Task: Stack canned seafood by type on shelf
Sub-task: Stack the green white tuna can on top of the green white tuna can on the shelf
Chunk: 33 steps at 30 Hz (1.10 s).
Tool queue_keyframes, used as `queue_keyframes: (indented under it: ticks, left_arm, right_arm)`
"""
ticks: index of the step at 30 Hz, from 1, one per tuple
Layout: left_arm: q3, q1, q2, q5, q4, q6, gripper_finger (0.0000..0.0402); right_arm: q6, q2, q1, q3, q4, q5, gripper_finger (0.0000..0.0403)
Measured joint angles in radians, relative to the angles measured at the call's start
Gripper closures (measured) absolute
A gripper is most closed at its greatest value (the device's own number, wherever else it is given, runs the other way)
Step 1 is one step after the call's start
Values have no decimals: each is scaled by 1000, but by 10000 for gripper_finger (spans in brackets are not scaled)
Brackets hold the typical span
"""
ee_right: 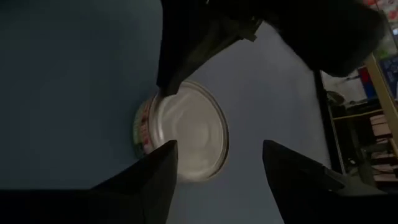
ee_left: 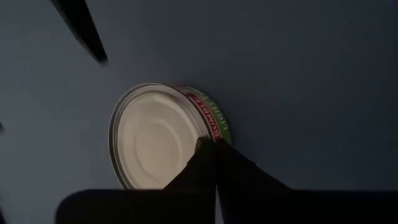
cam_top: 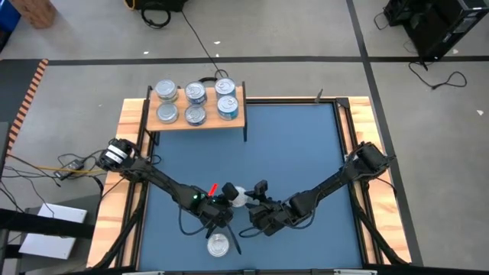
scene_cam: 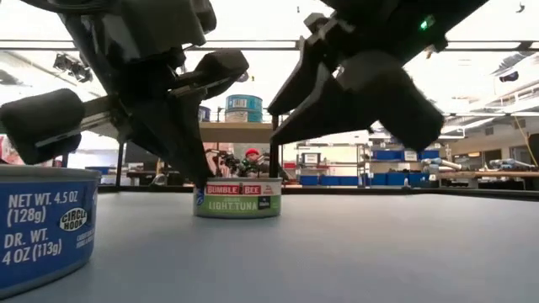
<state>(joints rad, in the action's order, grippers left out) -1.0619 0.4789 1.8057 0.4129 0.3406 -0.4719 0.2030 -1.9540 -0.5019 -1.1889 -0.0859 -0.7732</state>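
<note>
A tuna can [cam_top: 238, 197] with a green and red label stands upright on the blue tabletop [cam_top: 306, 153], also clear in the low view [scene_cam: 237, 198]. My left gripper [ee_left: 211, 146] is shut, its tip at the can's rim. My right gripper [ee_right: 219, 149] is open and hovers above and to the right of the can [ee_right: 189, 127], both fingers on that side of it, touching nothing. Another can with a blue label [cam_top: 218, 244] stands near the table's front edge. Several cans [cam_top: 195, 103] stand in two rows on the wooden shelf [cam_top: 182, 124] at the far left. My left gripper touches the tuna can's top rim [ee_left: 210, 132] on the labelled side with the tip of its shut fingers [ee_left: 205, 162]. The fingers slant down from the table's left and near side. The can stands flat on the tabletop.
The blue-labelled can [scene_cam: 42, 223] sits close in front of both grippers. The two arms meet over the middle of the table's near half, close together. The tabletop has raised wooden borders [cam_top: 130, 191] left and right. The shelf [scene_cam: 236, 132] stands at the far edge on black legs.
</note>
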Motion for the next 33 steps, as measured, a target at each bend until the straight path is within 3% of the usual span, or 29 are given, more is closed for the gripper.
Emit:
queue_keyframes:
  ticks: [6, 15, 33]
  left_arm:
    - [-45, -28, 0, -48, 37, 79, 400]
    - [-96, -76, -32, -143, 40, 189, 401]
    - [-103, -119, -34, -146, 0, 282, 401]
  right_arm:
    - [-27, -10, -27, 0, -60, 18, 148]
    - [-24, -41, -53, 0, -77, -50, 119]
    - [-143, -43, -24, 0, -12, -45, 87]
